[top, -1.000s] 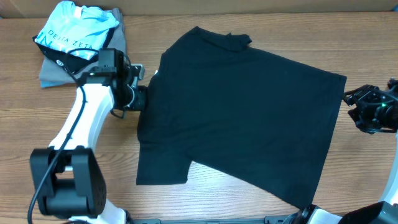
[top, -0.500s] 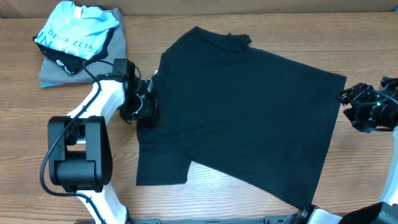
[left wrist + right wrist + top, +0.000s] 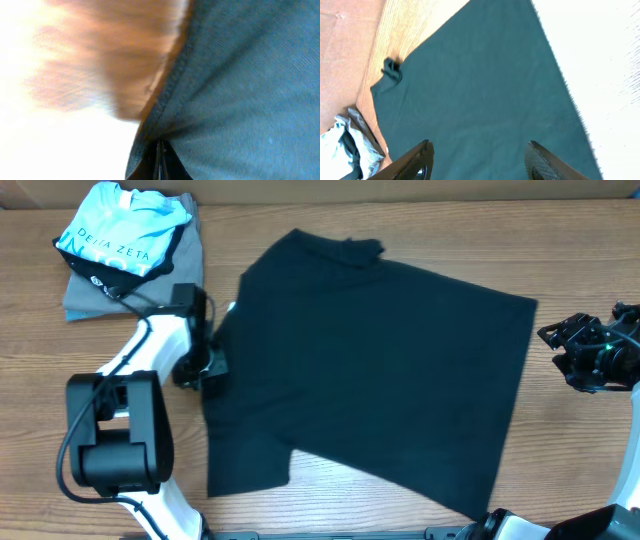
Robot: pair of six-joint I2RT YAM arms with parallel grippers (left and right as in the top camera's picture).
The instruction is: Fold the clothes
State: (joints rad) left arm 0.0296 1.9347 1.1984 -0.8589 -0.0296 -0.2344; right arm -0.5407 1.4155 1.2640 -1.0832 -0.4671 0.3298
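The black tee [image 3: 370, 370] lies spread flat in the middle of the counter [image 3: 340, 502]. It sits skewed, with its neck toward the left and one sleeve sticking out at the near left. We see no fold in it, so we judge the task barely begun, with every fold left to make. The left pincer [image 3: 212, 370] sits at the tee's left edge and is closed on it. The left wrist view shows the stitched edge nipped between the shut fingers. The right pincer [image 3: 556, 348] hovers just off the tee's right edge, jaws apart, holding nothing and not touching the cloth. At the far left corner a blue shirt [image 3: 120, 225] rests on a grey shirt [image 3: 85, 298], well apart from the tee. Whether those count as done we cannot tell.
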